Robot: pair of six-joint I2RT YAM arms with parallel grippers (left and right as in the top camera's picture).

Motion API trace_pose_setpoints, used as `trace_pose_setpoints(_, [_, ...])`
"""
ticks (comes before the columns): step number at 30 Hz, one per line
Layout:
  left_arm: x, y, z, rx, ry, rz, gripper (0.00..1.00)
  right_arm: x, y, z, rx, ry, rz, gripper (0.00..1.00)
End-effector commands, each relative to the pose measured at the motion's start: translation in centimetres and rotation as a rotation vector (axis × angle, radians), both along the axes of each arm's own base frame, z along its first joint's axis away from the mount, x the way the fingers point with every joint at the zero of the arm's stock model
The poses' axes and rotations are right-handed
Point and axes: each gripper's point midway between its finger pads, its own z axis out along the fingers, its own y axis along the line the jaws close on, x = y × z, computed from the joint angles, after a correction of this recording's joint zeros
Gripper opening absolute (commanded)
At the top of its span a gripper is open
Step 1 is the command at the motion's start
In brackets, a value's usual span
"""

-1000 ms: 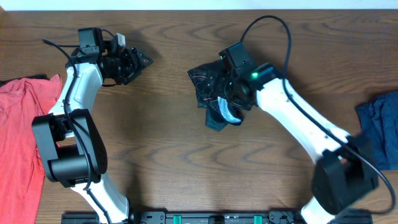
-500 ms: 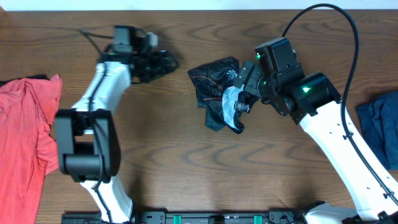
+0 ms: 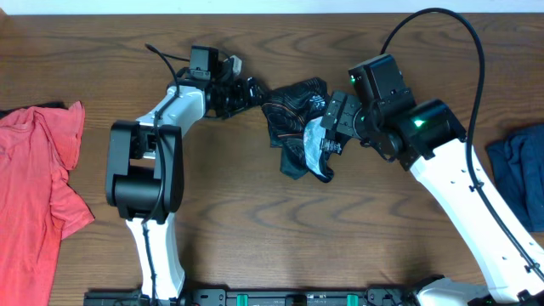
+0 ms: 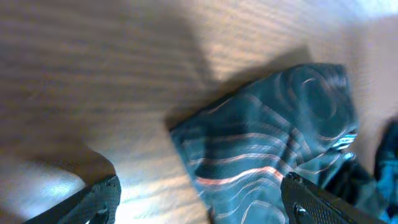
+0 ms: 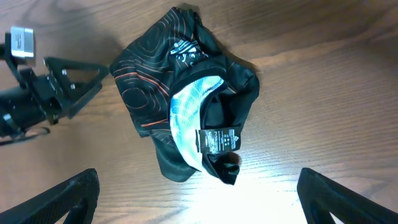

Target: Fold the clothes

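Looking down from overhead, the jersey is a crumpled black heap in the upper middle of the frame, sitting on the wooden table, nowhere near folded. You can see the thin orange contour lines on it. The pale inner collar is turned outward, with a small black label right beside it

So the left gripper is at the heap's upper left edge, pointing toward it. Can't tell from above if it's touching the cloth or just shy of it. Its wrist view has both fingers out in the lower corners, spread wide, and a flat corner of the jersey lies on the wood beyond them, nothing pinched

Then the right gripper hangs over the right side of the heap. From its own camera the fingers sit at the bottom corners, spread wide too, with the whole jersey in plain view below, so it's not holding anything either

Off to the sides there's a red garment at the left edge of the overhead frame and a blue garment at the right edge, both well apart from the jersey
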Motion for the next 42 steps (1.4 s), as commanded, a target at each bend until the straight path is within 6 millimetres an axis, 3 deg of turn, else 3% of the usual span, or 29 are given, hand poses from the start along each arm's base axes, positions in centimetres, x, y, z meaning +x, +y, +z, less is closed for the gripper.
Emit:
trace_pose_setpoints(1, [-2.4, -0.4, -5.7, -0.028, 0.178, 0.022, 0.85, 0.3, -1.0, 1.6, -0.006, -0.05, 0.005, 0.99])
trace_pose_setpoints(6, [-3.4, -2.1, -7.0, -0.057, 0.217, -0.006, 0.83, 0.7, -2.1, 1.6, -0.011, -0.051, -0.019, 0.99])
trace_pose_setpoints(14, [-4.9, -6.3, -6.8, -0.052, 0.2, -0.098, 0.8, 0.9, -2.5, 1.6, -0.005, -0.048, -0.032, 0.99])
trace_pose_setpoints(15, [-5.1, -7.0, -6.7, -0.052, 0.193, -0.113, 0.76, 0.8, -2.5, 1.6, -0.003, -0.048, -0.031, 0.99])
trace_pose_setpoints(16, [-5.3, -7.6, -6.7, -0.052, 0.187, -0.126, 0.68, 0.8, -2.5, 1.6, -0.001, -0.047, -0.029, 0.99])
trace_pose_setpoints(18, [-5.6, -8.6, -6.6, -0.054, 0.17, -0.149, 0.22, 0.8, -2.2, 1.6, 0.01, -0.042, -0.022, 0.99])
trace_pose_setpoints(19, [-5.5, -8.9, -6.6, -0.049, 0.168, -0.145, 0.06, 0.7, -2.1, 1.6, 0.015, -0.04, -0.018, 0.99])
trace_pose_setpoints(21, [-5.2, -8.7, -6.9, -0.028, 0.174, -0.107, 0.06, 0.6, -2.0, 1.5, 0.023, -0.033, -0.011, 0.99])
trace_pose_setpoints(27, [-2.9, -5.6, -7.0, -0.008, 0.182, 0.031, 0.06, -0.3, -2.0, 0.9, 0.02, 0.011, 0.001, 0.99])
trace_pose_setpoints(33, [-0.8, 0.8, -6.6, -0.028, 0.229, 0.194, 0.06, -0.5, -1.7, 0.8, 0.033, 0.022, 0.011, 0.99])
trace_pose_setpoints(38, [-1.4, 6.1, -7.3, -0.02, 0.325, 0.304, 0.06, -0.4, -0.5, 0.0, 0.074, 0.057, 0.042, 0.99])
trace_pose_setpoints(42, [-2.1, 8.5, -7.7, -0.018, 0.379, 0.354, 0.06, 0.3, 1.7, -2.0, 0.139, 0.114, 0.106, 0.99])
